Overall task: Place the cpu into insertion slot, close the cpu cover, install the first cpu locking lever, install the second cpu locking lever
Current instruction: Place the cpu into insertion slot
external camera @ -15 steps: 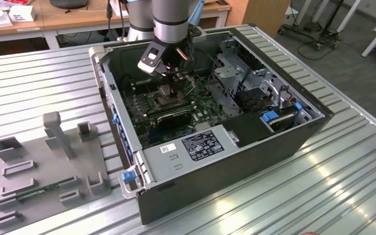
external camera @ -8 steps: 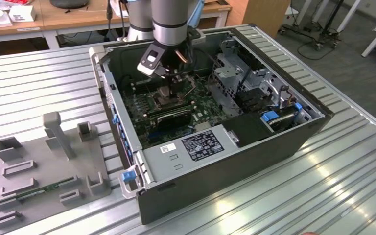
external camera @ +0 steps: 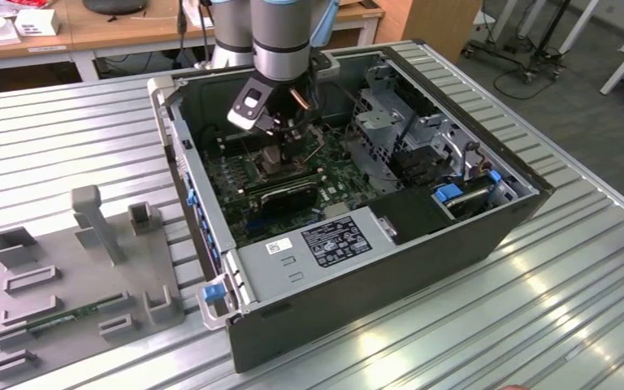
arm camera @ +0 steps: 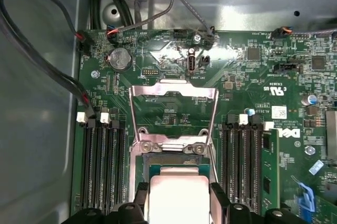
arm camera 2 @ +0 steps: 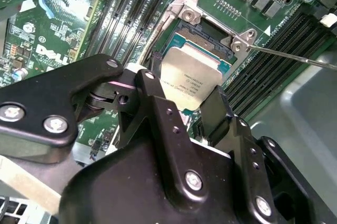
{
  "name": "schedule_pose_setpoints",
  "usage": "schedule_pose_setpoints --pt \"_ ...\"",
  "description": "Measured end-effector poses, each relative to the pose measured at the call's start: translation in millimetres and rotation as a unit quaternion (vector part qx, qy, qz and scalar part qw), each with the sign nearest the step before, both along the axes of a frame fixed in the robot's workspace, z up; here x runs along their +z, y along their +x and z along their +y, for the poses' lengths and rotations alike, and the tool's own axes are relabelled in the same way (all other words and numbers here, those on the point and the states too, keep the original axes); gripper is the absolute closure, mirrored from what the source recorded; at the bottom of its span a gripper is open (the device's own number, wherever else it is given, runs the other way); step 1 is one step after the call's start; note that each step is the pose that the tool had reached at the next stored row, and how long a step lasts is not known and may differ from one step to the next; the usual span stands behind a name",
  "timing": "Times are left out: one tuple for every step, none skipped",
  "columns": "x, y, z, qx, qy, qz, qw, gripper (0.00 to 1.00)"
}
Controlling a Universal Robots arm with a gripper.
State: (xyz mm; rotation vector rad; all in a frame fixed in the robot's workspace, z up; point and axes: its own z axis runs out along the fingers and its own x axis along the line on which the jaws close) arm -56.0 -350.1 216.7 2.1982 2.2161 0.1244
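Deep inside an open computer case (external camera: 399, 268) that lies on its side on a ribbed metal table (external camera: 529, 325), the robot arm reaches down over a green motherboard (external camera: 249, 180). The case also holds a grey power supply box (external camera: 323, 244) at its near end and metal drive cages towards the exterior view's right.

Beside the case, at the exterior view's left, sits a grey fixture tray (external camera: 144, 280) with upright posts and shallow pockets. One pocket holds a green memory stick (external camera: 68, 318).

Both wrist views give the close detail. The gripper (arm camera 2: 181, 89) has its two black fingers (arm camera 2: 152, 103) pressed against opposite edges of the cpu (arm camera 2: 192, 74), pinching the pale silvery chip between them. The cpu hangs over the insertion slot (arm camera 2: 202, 37) and covers part of its dark centre; whether it touches the slot cannot be told.

The second wrist view shows the slot's gold contacts and a thin metal rod (arm camera 2: 295, 56) running out from one corner of its rim. In the first wrist view the gripper (arm camera: 179, 198) holds the cpu (arm camera: 179, 192) just short of the slot (arm camera: 167, 167). Beyond it the cpu cover (arm camera: 174, 93) is swung open — its square window frames bare green board. Long black memory slots (arm camera: 102, 166) flank the socket on either side, and dark cables (arm camera: 31, 39) trail along the case wall.
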Motion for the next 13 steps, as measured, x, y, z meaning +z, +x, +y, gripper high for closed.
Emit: schedule_pose_setpoints --pt "-1.3 0.0 0.0 0.000 0.0001 0.0000 1.00000 0.46" --pt "-2.6 0.0 0.0 0.000 0.0002 0.0000 1.00000 0.46" --pt "-4.1 0.0 0.0 0.000 0.0002 0.0000 1.00000 0.46" --pt "-5.7 0.0 0.0 0.000 0.0002 0.0000 1.00000 0.46" --pt "-7.1 0.0 0.0 0.000 0.0002 0.0000 1.00000 0.46" --pt "-8.5 0.0 0.0 0.000 0.0002 0.0000 1.00000 0.46" --pt "-9.2 0.0 0.0 0.000 0.0001 0.0000 1.00000 0.46" --pt "-9.3 0.0 0.0 0.000 0.0001 0.0001 1.00000 0.46" --pt "-9.3 0.0 -0.1 0.000 0.0000 0.0001 1.00000 0.46" --pt "-9.3 0.0 -0.1 0.000 0.0000 0.0001 1.00000 0.46" --pt "-9.3 0.0 0.0 0.000 0.0001 0.0001 1.00000 0.46" --pt "-9.4 0.0 0.0 0.000 0.0001 0.0000 1.00000 0.46" --pt "-9.4 0.0 0.0 0.000 0.0002 0.0000 1.00000 0.46"
